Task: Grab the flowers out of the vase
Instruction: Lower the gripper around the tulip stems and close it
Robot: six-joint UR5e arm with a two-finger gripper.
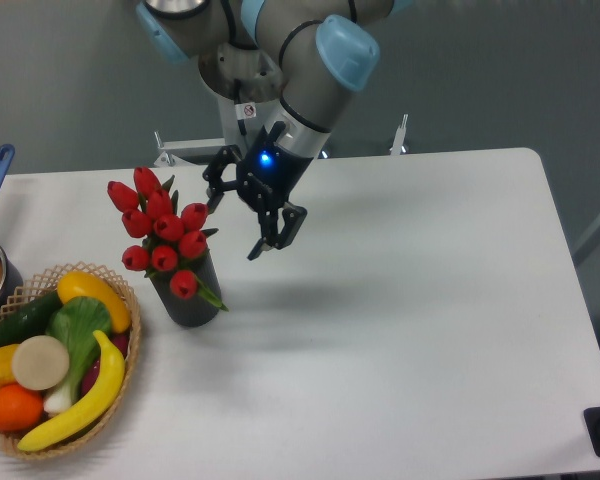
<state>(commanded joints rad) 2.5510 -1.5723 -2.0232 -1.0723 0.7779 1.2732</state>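
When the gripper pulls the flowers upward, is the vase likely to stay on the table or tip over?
The vase looks small and narrow, so it may tip or lift with the stems. The flowers lean to the left above it, which probably makes it top-heavy. The open gripper hangs beside the bunch, so a sideways touch could push it over.

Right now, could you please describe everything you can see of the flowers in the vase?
The flowers are a bunch of about nine closed red tulip buds with green leaves and stems, artificial-looking. They stand upright, leaning slightly left, in the dark ribbed vase on the white table, right of the fruit basket. One bud droops over the vase's mouth and a leaf hangs to its right. Nothing else touches them; the open end effector hovers just to their right.
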